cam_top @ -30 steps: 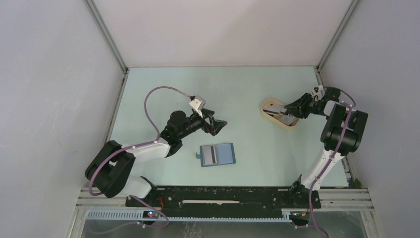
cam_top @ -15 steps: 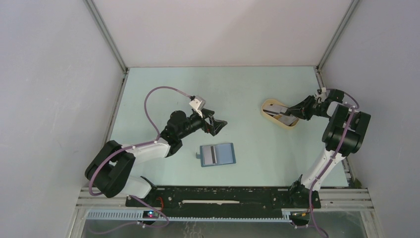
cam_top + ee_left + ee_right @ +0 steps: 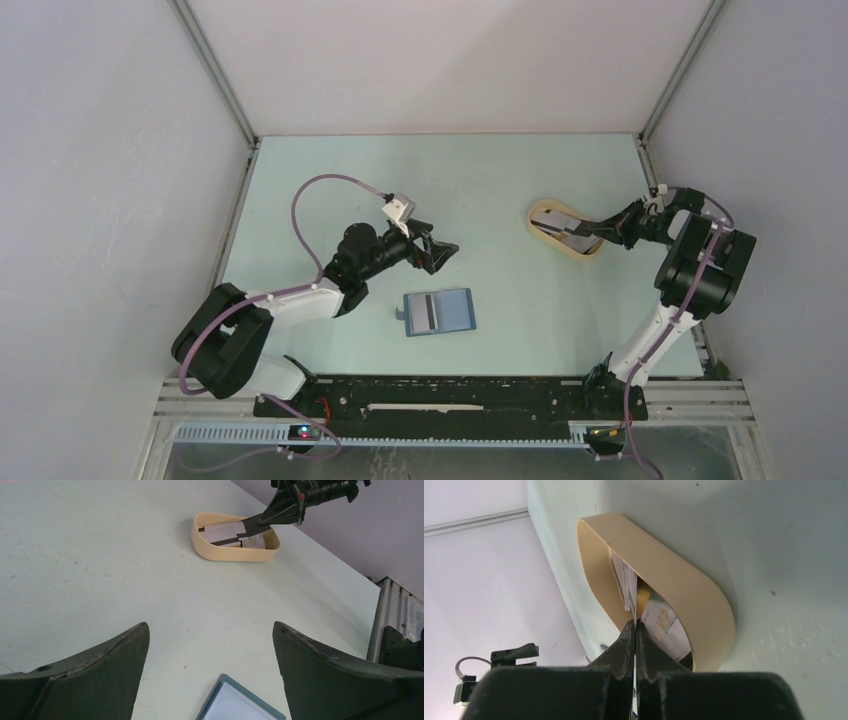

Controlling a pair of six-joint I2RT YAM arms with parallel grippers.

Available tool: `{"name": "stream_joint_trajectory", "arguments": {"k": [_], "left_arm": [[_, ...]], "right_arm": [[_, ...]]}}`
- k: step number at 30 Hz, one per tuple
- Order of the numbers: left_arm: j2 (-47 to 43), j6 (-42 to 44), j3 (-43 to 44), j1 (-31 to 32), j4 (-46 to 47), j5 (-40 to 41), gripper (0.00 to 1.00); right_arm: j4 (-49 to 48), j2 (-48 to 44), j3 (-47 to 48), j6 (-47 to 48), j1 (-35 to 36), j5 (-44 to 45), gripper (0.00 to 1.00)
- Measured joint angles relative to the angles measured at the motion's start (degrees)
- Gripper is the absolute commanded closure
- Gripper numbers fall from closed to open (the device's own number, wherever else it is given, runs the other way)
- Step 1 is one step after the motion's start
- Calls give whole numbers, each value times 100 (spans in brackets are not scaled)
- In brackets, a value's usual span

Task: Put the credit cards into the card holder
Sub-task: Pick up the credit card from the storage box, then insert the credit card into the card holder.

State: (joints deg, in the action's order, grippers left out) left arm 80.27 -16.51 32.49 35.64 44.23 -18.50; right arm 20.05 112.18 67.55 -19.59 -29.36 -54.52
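The blue card holder (image 3: 438, 312) lies open on the table, a credit card with a dark stripe (image 3: 425, 312) resting on it. One corner of the holder (image 3: 240, 706) shows in the left wrist view. Above and behind the holder hovers my left gripper (image 3: 443, 255) (image 3: 210, 630), open and holding nothing. More credit cards (image 3: 563, 225) (image 3: 222, 532) sit in the beige oval tray (image 3: 580, 255) (image 3: 674, 575). My right gripper (image 3: 597, 237) (image 3: 634, 625) reaches over the tray's right rim, shut on the edge of a thin dark credit card (image 3: 628, 582) lying nearly flat. A white "VIP" card (image 3: 666, 625) lies beside it.
The enclosure's grey walls stand close at left, back and right. The right arm's elbow (image 3: 705, 265) sits near the right wall. Bare pale green table (image 3: 500, 180) lies between the tray and the holder.
The right gripper's jaws have gone from partly open to shut on a card in the tray, and that wrist has drawn back slightly to the right. The left arm has not moved.
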Motion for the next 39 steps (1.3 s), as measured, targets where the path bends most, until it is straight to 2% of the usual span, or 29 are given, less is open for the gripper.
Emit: {"name": "stream_joint_trajectory", "arguments": {"k": [12, 21, 26, 31, 36, 39], "left_arm": [[0, 0, 0, 0, -28, -20, 3], [-2, -2, 0, 0, 20, -201, 3], [-2, -24, -2, 0, 330, -669, 2], [-2, -144, -144, 0, 1244, -1388, 0], [0, -549, -304, -55, 2031, -2017, 0], [-2, -763, -391, -184, 2455, -2358, 1]], "right_arm": [[682, -804, -72, 695, -380, 26, 100], [1351, -1928, -229, 1611, -614, -197, 100], [1731, -2677, -264, 2358, -446, -605, 100], [2260, -3563, -271, 3576, 566, -925, 100], [2896, -4336, -273, 5211, 2269, -1019, 100], [3355, -4404, -271, 6124, 3228, -861, 100]]}}
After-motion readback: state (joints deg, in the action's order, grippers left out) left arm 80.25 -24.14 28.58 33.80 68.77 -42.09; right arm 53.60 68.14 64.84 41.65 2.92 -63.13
